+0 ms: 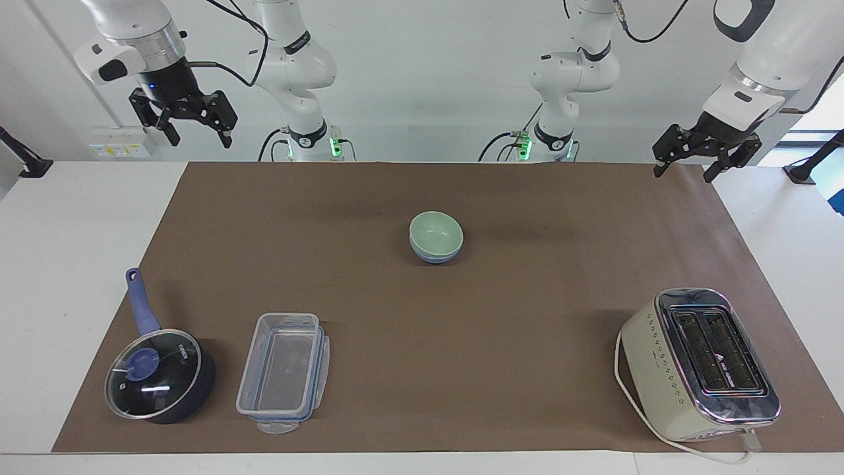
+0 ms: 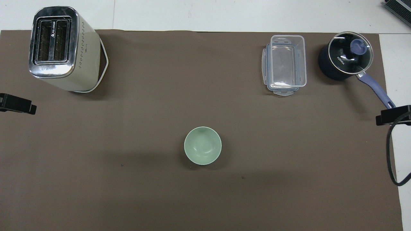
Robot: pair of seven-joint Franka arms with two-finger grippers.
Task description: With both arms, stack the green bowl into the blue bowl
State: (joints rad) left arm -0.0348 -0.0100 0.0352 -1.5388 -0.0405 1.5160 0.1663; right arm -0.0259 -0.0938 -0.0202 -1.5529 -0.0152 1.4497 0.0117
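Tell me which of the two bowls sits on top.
The green bowl is on top, nested inside the blue bowl, of which only the lower wall shows beneath it.

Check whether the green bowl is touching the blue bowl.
Touching. In the facing view the green bowl sits nested inside the blue bowl, whose rim shows just beneath it with no gap. The overhead view shows only green.

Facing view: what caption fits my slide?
Green bowl nested in blue bowl; both arms wait, raised and empty.

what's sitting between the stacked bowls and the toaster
Nothing: only bare brown mat lies between the green bowl, nested in the blue bowl, and the toaster, clearest in the overhead view.
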